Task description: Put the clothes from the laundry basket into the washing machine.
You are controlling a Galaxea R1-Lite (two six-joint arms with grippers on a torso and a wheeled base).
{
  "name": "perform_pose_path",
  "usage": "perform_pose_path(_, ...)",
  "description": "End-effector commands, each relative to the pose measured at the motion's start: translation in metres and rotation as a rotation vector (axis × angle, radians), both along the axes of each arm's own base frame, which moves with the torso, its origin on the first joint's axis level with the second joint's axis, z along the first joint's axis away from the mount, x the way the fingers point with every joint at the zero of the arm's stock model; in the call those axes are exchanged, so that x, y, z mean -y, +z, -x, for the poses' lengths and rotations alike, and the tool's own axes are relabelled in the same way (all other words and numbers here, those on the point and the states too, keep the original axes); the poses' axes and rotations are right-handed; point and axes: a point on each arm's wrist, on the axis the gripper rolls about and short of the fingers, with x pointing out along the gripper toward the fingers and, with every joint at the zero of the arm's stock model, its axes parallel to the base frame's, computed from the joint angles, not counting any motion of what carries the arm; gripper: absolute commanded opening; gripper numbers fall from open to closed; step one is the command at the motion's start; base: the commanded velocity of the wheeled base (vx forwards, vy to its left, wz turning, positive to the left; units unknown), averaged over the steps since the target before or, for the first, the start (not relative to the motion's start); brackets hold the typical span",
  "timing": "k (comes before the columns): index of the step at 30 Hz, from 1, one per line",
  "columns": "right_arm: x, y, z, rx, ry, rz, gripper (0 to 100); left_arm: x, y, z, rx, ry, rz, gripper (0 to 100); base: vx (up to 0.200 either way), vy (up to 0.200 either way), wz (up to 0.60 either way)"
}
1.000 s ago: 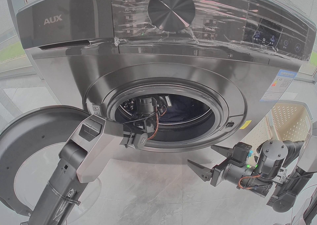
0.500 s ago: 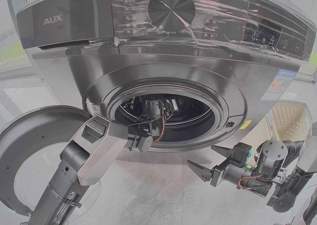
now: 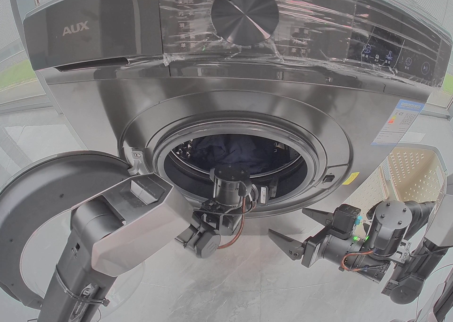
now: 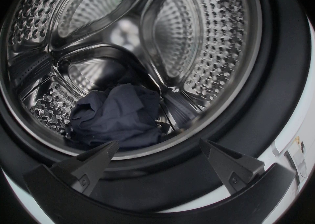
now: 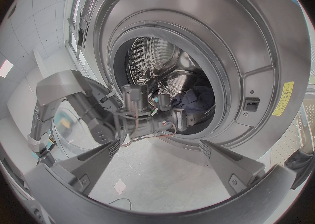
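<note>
**HANDLING NOTE: CLOTH IN DRUM**

Right gripper (image 3: pixel 288 224): low in front of the washer (image 3: pixel 94 101), jaws spread, empty.

Left gripper (image 4: pixel 157 145): at the drum mouth, jaws spread, empty.

Cloth (image 4: pixel 118 116): dark and crumpled, lying on the floor of the drum (image 4: pixel 210 37). Judged light, limp and not slippery. Expect it to sag and drape when lifted. Pinch a raised fold near the top of the heap, not a flat edge.

Basket (image 3: pixel 415 172): beside the washer on the right, cut off at the view's edge. Contents cannot be determined.
</note>
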Motion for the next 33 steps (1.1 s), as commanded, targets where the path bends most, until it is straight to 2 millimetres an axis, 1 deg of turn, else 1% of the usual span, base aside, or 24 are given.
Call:
perform_pose_path(1,0.001,0.001,0.000,0.005,-0.002,-0.004,100,0.000,0.034,0.048,0.048,-0.069,0.003,100,0.000,0.000,0.00)
perform_pose_path(2,0.001,0.001,0.001,0.003,-0.002,-0.003,100,-0.002,0.038,0.061,0.052,-0.075,0.008,100,0.000,0.000,0.00)
perform_pose_path(5,0.003,0.003,0.000,0.007,-0.010,-0.006,100,-0.010,0.046,0.088,0.064,-0.104,0.021,100,0.000,0.000,0.00)
perform_pose_path(6,0.003,0.003,0.000,0.007,-0.010,-0.006,100,-0.010,0.046,0.088,0.064,-0.104,0.021,100,0.000,0.000,0.00)
perform_pose_path(7,0.004,0.002,0.000,0.006,-0.011,-0.005,100,-0.019,0.050,0.104,0.060,-0.116,0.016,100,0.000,0.000,0.00)
perform_pose_path(9,0.005,0.002,0.000,0.001,-0.016,-0.003,100,-0.030,0.055,0.120,0.049,-0.128,0.012,100,0.000,0.000,0.00)
perform_pose_path(10,0.005,0.001,0.000,-0.001,-0.014,-0.001,100,-0.032,0.056,0.124,0.045,-0.133,0.012,100,0.000,0.000,0.00)
perform_pose_path(11,0.007,0.001,0.001,-0.002,-0.018,0.000,100,-0.040,0.060,0.140,0.037,-0.149,0.017,100,0.000,0.000,0.00)
perform_pose_path(13,0.009,0.005,0.003,0.006,-0.019,-0.007,100,-0.054,0.065,0.158,0.033,-0.163,0.035,100,0.000,0.000,0.00)
perform_pose_path(15,0.010,0.007,0.004,0.013,-0.020,-0.010,100,-0.060,0.069,0.166,0.044,-0.167,0.055,100,0.000,0.000,0.00)
perform_pose_path(19,0.017,0.015,0.013,0.031,-0.024,-0.027,100,-0.083,0.081,0.185,0.097,-0.165,0.113,100,0.000,0.000,0.00)
perform_pose_path(23,0.031,0.023,0.027,0.040,-0.035,-0.040,100,-0.105,0.084,0.199,0.089,-0.153,0.106,100,0.000,0.000,0.00)
perform_pose_path(24,0.032,0.023,0.028,0.040,-0.036,-0.040,100,-0.106,0.084,0.200,0.088,-0.153,0.105,100,0.000,0.000,0.00)
perform_pose_path(25,0.043,0.027,0.034,0.051,-0.060,-0.049,100,-0.116,0.087,0.207,0.090,-0.136,0.103,100,0.000,0.000,0.00)
perform_pose_path(28,0.063,0.034,0.046,0.076,-0.105,-0.065,100,-0.134,0.094,0.217,0.098,-0.096,0.102,100,0.000,0.000,0.00)
perform_pose_path(29,0.066,0.038,0.048,0.091,-0.119,-0.076,100,-0.139,0.094,0.219,0.101,-0.077,0.095,100,0.000,0.000,0.00)
perform_pose_path(32,0.076,0.044,0.050,0.112,-0.172,-0.080,100,-0.149,0.095,0.224,0.099,-0.035,0.090,100,-0.200,0.000,0.00)
perform_pose_path(33,0.080,0.048,0.053,0.132,-0.200,-0.081,100,-0.155,0.096,0.229,0.100,-0.024,0.093,100,-0.200,0.000,0.00)
